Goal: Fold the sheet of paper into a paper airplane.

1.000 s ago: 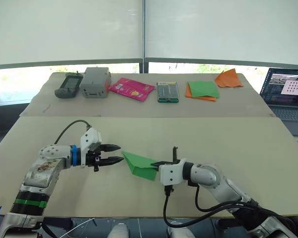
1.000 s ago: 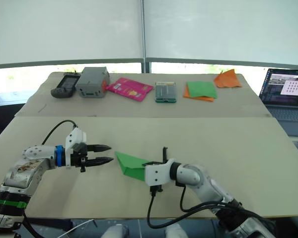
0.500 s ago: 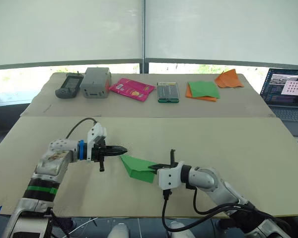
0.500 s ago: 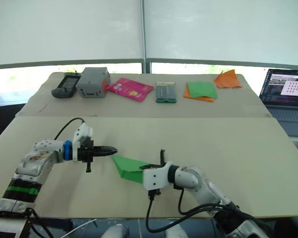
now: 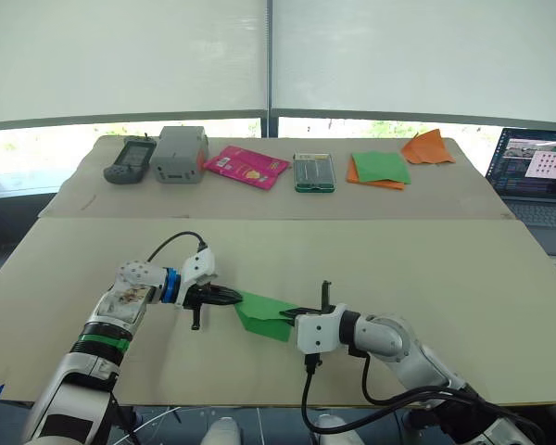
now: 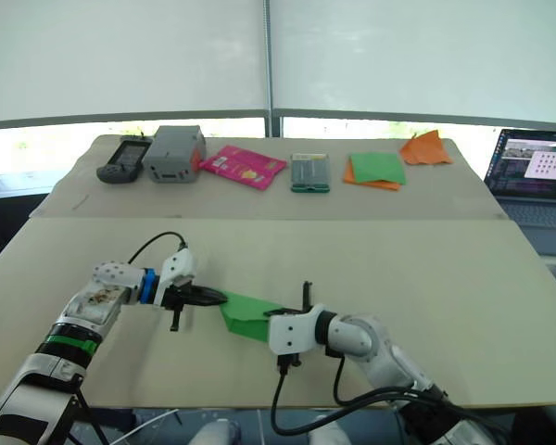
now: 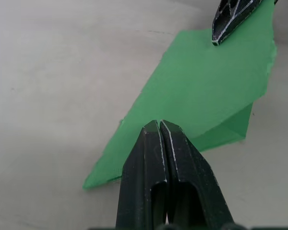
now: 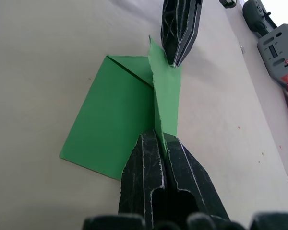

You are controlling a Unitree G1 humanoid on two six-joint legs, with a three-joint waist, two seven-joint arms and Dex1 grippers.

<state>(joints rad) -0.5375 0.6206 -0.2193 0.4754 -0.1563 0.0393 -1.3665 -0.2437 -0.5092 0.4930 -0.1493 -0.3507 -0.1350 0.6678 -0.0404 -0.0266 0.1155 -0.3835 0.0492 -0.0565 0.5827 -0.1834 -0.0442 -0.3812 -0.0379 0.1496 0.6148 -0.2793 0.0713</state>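
Two pincers meet at the sheet of paper (image 5: 267, 315), a bright green, partly folded piece lying on the near half of the worktop (image 5: 426, 269). The left pincer (image 5: 233, 297) comes in from the paper's left side with its black fingers pressed together, their tips resting on the paper's left corner; in the left wrist view the closed fingertips (image 7: 159, 128) sit right over the green edge. The right pincer (image 5: 293, 313) reaches the paper from the right, its two fingers shut on a raised fold of it; the right wrist view shows this upright flap (image 8: 164, 96) running from between its fingers toward the tip of the other pincer. The rest of the paper lies flat beside the flap, with a diagonal crease at the far corner.

Well beyond the paper, along the back of the worktop, stands a row of things. Farthest to the paper's left is a dark handheld device (image 5: 128, 160), then a grey box (image 5: 178, 154) just beside it, a pink packet (image 5: 246, 166), and a small green-edged case (image 5: 312, 172). Farther right of those lies a green-and-orange stack of sheets (image 5: 378, 170), with an orange pointed paper piece (image 5: 427, 146) near it. An open laptop (image 5: 537, 181) sits off the worktop's right edge, well apart from the paper
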